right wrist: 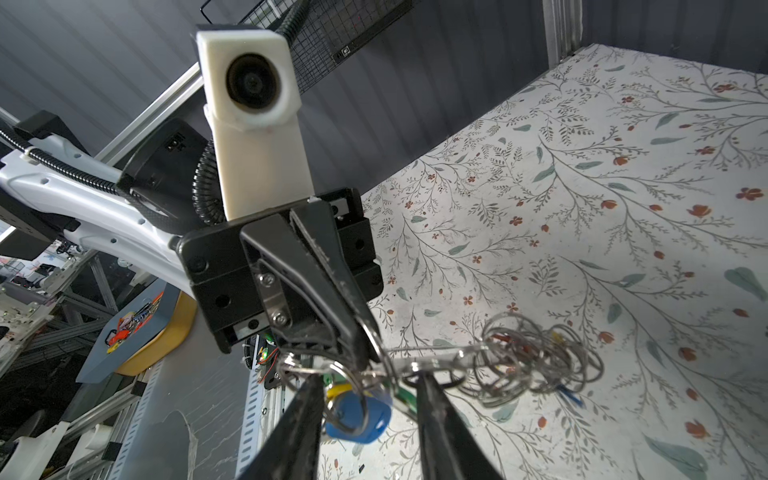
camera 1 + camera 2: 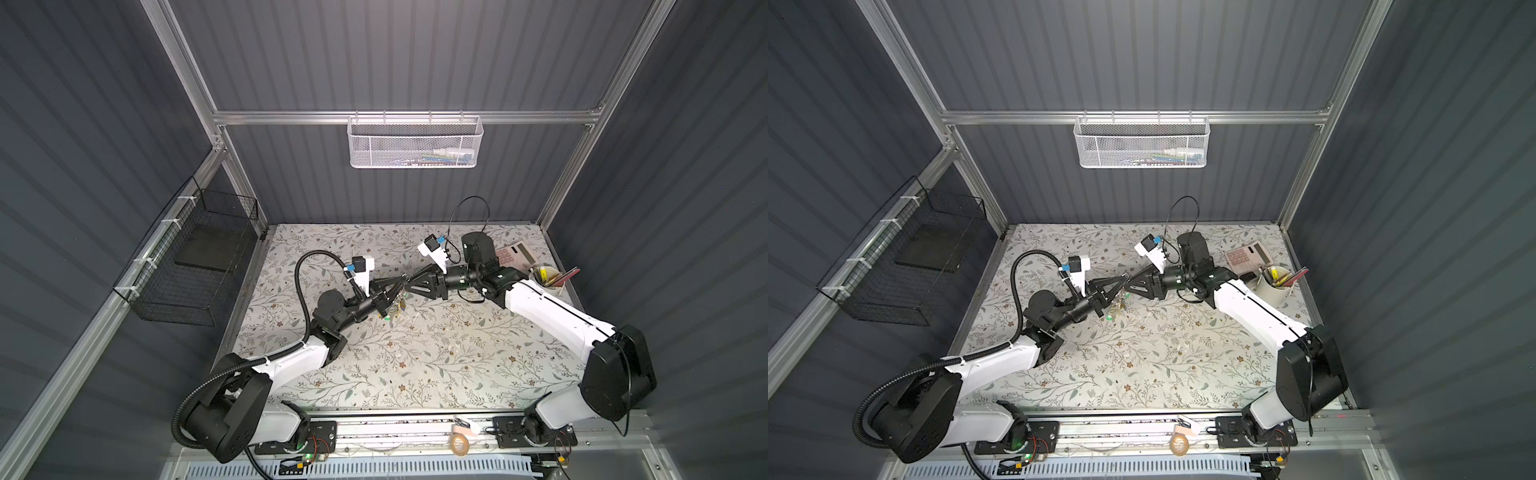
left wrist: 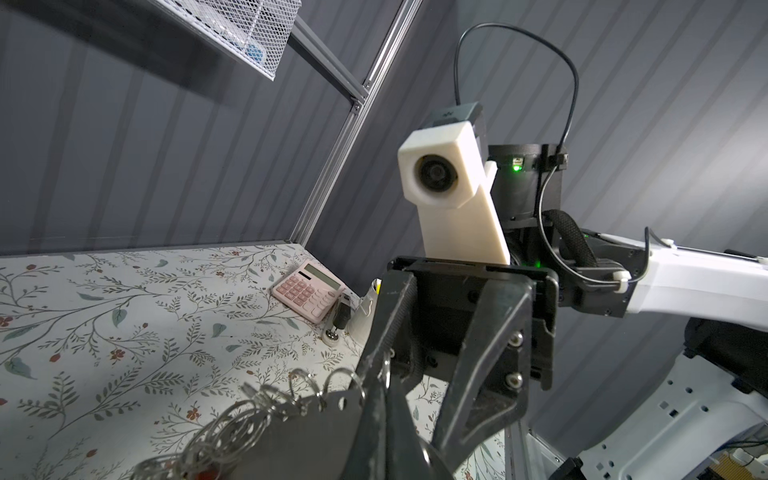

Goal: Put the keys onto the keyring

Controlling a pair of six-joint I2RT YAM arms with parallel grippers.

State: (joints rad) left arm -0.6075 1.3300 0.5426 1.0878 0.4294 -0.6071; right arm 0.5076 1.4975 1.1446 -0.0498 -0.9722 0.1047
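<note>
Above a floral tablecloth (image 2: 415,374), two robot pincers meet tip to tip. The left pincer (image 1: 365,350) is clenched on the wire of the keyring (image 1: 536,353), whose bunched silver rings trail just beyond its tips. The right pincer (image 2: 408,284) stands parted, grasping nothing; the green-tagged keys (image 1: 404,398) hang between its fingers, beside a blue tag (image 1: 359,415)

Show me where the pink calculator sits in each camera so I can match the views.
In a top view: calculator at the far right corner of the table.
In a top view: same far right corner.
Left wrist view: on the table near the wall corner.
Right wrist view: not in it.
Shared landmark: the white pen cup beside it.
</note>
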